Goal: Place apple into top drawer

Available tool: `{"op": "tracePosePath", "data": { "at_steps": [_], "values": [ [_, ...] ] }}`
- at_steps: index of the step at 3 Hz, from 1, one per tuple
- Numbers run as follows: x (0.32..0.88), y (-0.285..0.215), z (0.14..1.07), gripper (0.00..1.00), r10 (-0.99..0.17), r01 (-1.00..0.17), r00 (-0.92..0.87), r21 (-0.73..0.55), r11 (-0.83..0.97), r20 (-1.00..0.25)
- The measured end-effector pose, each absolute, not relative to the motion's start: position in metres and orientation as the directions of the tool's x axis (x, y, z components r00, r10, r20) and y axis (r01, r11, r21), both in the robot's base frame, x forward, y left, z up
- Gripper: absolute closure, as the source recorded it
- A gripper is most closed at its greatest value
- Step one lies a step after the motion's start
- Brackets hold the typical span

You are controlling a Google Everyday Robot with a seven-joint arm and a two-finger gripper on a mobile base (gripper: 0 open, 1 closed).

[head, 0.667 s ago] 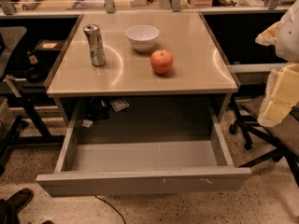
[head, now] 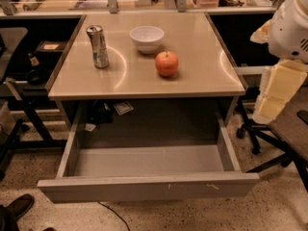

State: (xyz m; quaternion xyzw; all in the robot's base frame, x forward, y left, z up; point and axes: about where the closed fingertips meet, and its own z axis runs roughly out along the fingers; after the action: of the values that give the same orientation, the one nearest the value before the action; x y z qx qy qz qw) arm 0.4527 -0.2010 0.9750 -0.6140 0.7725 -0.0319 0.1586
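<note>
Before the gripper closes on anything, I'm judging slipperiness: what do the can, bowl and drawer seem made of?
The can looks like thin metal, glossy with bright glints. The bowl is smooth white, ceramic or plastic; the look leaves it open. The drawer seems painted metal, matte grey, white scuffs on its front. The gripper hangs beside the table, apart from all three.

Matt cream gripper (head: 275, 91), right edge. Left of it: glossy beige tabletop (head: 202, 76); smooth round red-orange apple (head: 166, 63); scuffed matt grey metal top drawer (head: 144, 187).
</note>
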Motion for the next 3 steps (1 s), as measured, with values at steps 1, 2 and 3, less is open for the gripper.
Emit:
{"op": "tracePosePath", "data": {
  "at_steps": [1, 2, 3],
  "values": [
    [0.467, -0.185, 0.965, 0.0, -0.958, -0.948, -0.165, -0.23, 0.22, -0.236],
    [0.48, -0.169, 0.957, 0.0, -0.952, -0.954, -0.133, -0.225, 0.198, -0.275],
    [0.48, -0.169, 0.957, 0.0, -0.952, -0.954, -0.133, -0.225, 0.198, -0.275]
  ]
}}
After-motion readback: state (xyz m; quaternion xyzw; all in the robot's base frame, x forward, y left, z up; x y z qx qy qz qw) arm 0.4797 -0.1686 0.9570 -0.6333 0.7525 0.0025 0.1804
